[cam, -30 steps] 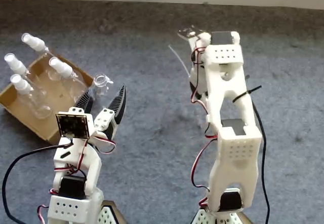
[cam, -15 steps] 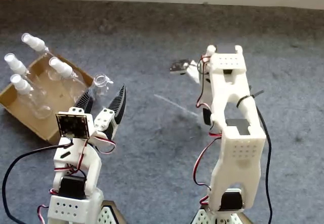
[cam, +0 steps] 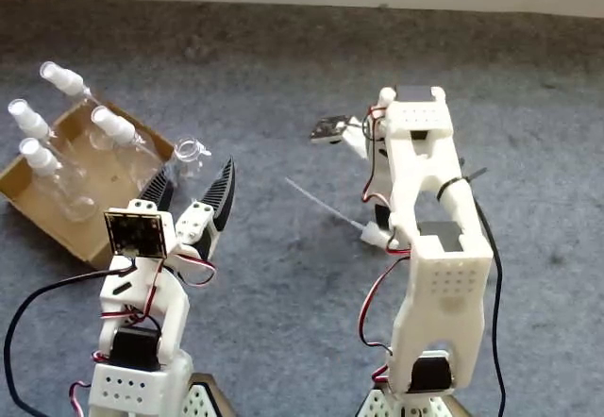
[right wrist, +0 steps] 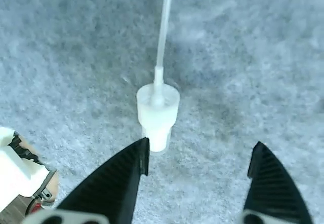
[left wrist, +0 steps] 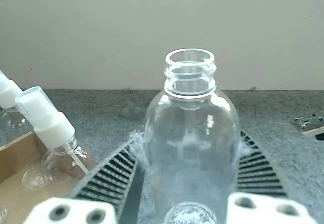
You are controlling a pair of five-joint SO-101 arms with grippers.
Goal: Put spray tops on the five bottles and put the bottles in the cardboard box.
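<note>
No text, label, brand, number or sign can be read on anything here, neither on the clear bottle (left wrist: 191, 148), nor the loose spray top (right wrist: 158, 113), nor the cardboard box (cam: 47, 219).

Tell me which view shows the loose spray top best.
The right wrist view: the spray top lies whole on the carpet, near the open right gripper. In the high view it lies close against the right arm.
</note>
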